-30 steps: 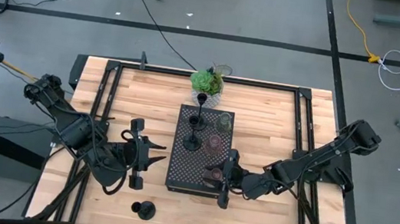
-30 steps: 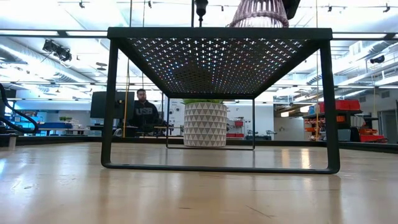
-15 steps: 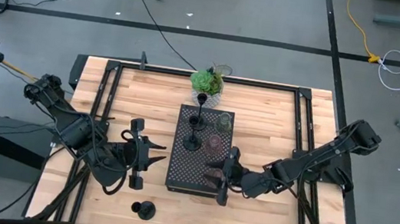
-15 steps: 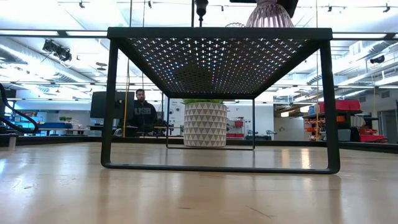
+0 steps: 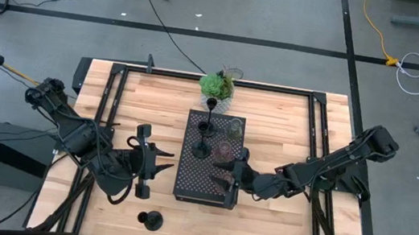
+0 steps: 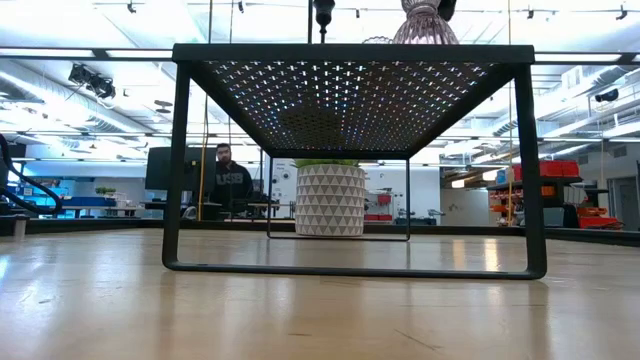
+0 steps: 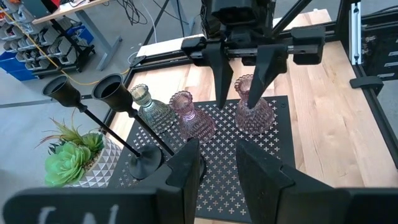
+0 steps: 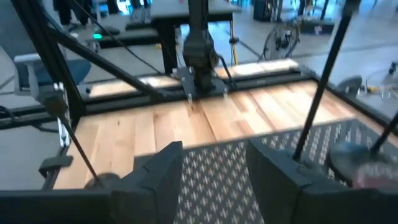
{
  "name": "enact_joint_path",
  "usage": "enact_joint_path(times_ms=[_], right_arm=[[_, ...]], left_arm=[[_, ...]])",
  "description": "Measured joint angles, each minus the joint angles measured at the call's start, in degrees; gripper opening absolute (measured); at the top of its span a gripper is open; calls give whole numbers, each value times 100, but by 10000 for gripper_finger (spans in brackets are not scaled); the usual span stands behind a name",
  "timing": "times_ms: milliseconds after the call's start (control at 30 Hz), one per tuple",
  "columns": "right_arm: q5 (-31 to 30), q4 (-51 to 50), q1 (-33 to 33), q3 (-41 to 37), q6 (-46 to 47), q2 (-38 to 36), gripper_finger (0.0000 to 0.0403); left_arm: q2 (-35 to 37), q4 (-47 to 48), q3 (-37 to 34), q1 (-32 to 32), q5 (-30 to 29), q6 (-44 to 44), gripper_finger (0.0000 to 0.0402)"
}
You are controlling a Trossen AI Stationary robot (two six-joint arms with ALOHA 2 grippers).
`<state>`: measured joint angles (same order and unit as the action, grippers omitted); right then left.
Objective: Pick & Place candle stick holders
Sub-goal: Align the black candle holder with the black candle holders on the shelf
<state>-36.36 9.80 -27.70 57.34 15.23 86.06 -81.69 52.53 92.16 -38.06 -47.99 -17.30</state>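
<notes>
A black perforated tray point(image 5: 189, 181) stands mid-table. On it stand two black thin-stemmed holders point(image 5: 204, 137), a clear glass cup point(image 7: 148, 109) and two pinkish glass cups point(image 7: 189, 118), each on its base. The nearer pinkish cup point(image 7: 252, 115) stands upright by the tray's near right corner and also shows in the low view point(image 6: 425, 25). My right gripper point(image 5: 220, 176) is part open and closing, its fingers on either side of that cup's neck in the left wrist view point(image 7: 238, 106). A third black holder point(image 5: 151, 221) stands on the table near the front edge. My left gripper point(image 5: 161, 164) is open and empty, left of the tray.
A green potted plant point(image 5: 218, 86) in a white pot stands just beyond the tray's far end. Black frame rails point(image 5: 113, 113) run along the table's sides. A person sits in the room beyond the table point(image 6: 228, 180). Bare wood lies left and right of the tray.
My right gripper is now closing around the neck of the nearer pinkish cup, which stands upright on the tray. The gripper has shifted a little toward the table's far left. My left arm has kept still.
</notes>
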Motion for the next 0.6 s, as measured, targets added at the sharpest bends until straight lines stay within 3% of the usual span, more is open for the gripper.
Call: enact_joint_path(times_ms=[167,367,467,600], right_arm=[[-12,393,-2,0,-399,-54,165],[-22,507,-26,-2,-528,-336,153],[-19,505,-33,-2,-589,-558,150],[-22,462,-113,-2,-682,-836,147]], left_arm=[[0,-2,0,0,128,-5,108],[0,167,0,-279,943,-313,108],[0,760,0,-781,523,-860,105],[1,1651,-38,-1734,-215,-2545,91]])
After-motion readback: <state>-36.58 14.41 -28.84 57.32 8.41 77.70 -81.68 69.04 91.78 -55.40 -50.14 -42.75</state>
